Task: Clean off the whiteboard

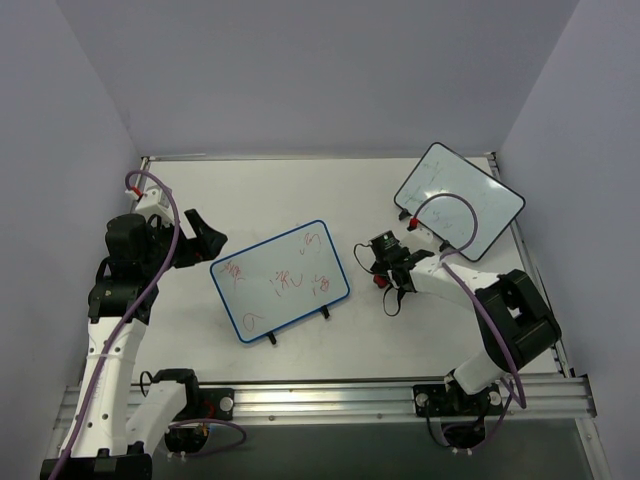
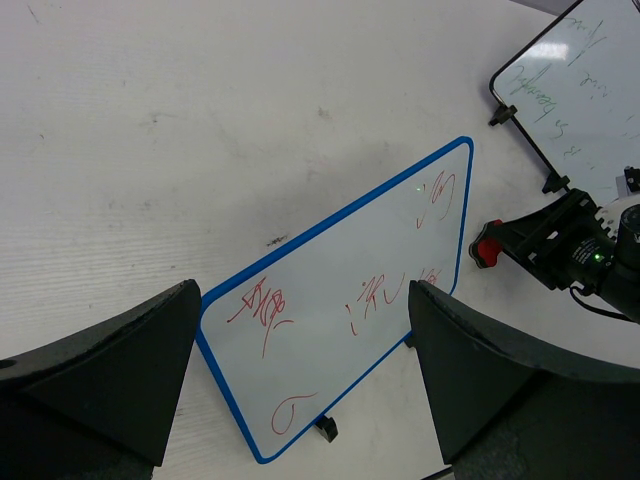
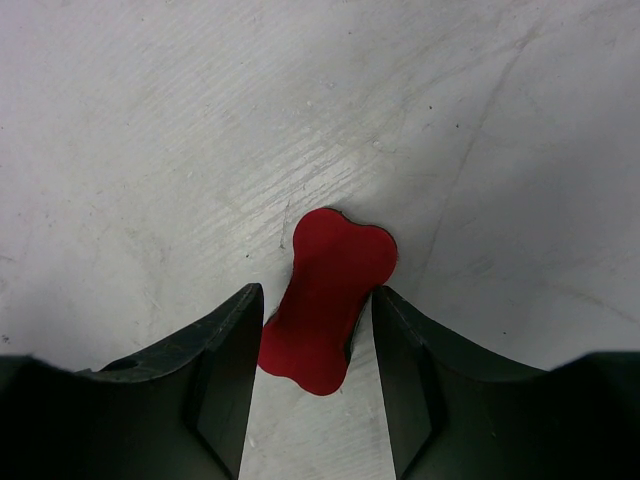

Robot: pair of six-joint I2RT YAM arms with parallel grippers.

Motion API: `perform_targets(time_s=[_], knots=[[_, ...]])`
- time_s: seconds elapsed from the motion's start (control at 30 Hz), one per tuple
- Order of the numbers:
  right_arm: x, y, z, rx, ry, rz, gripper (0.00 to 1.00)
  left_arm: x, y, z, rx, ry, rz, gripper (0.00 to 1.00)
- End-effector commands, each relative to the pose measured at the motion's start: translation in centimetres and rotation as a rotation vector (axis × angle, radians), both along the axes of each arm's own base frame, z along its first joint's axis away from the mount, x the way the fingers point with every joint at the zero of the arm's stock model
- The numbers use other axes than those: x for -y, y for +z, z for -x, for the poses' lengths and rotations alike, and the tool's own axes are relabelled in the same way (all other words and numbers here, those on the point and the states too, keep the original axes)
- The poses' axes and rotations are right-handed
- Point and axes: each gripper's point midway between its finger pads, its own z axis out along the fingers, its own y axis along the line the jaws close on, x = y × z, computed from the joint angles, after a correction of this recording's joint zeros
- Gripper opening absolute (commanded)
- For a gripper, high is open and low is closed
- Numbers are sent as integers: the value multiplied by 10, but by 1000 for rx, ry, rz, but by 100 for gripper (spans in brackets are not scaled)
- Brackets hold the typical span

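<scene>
The whiteboard (image 1: 280,280) has a blue rim and small black feet; it lies tilted in the middle of the table and bears red scribbles. It also shows in the left wrist view (image 2: 350,290). My left gripper (image 1: 205,238) is open and empty, just left of the board; in its own view (image 2: 302,290) the board's near end lies between the fingers, below them. My right gripper (image 1: 381,272) is to the right of the board, shut on a red bone-shaped eraser (image 3: 340,255) that rests on the table, with both fingers (image 3: 230,360) touching its sides. The eraser also shows in the left wrist view (image 2: 487,245).
A black-rimmed whiteboard (image 1: 458,200) with faint marks lies at the back right, also in the left wrist view (image 2: 585,80). The right arm's purple cable (image 1: 455,215) arches over it. Grey walls close the table on three sides.
</scene>
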Motion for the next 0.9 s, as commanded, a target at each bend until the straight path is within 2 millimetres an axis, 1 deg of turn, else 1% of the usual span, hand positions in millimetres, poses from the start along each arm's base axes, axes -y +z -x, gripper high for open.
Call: perform_targets(time_s=[0.0, 0.23, 0.37, 0.5, 0.63, 0.87], knots=[[8, 2, -3, 4, -47, 21, 43, 2, 16, -7, 67, -10, 13, 94], [9, 2, -3, 2, -52, 26, 43, 2, 16, -7, 68, -13, 14, 94], [10, -1, -1, -15, -51, 34, 41, 2, 15, -7, 63, -11, 12, 94], [12, 2, 1, -13, -53, 44, 38, 2, 15, -7, 64, -13, 14, 94], [14, 3, 1, -14, -56, 48, 38, 3, 15, -7, 63, -15, 17, 94], [14, -2, 2, -30, -49, 59, 37, 3, 16, -6, 67, -17, 16, 94]])
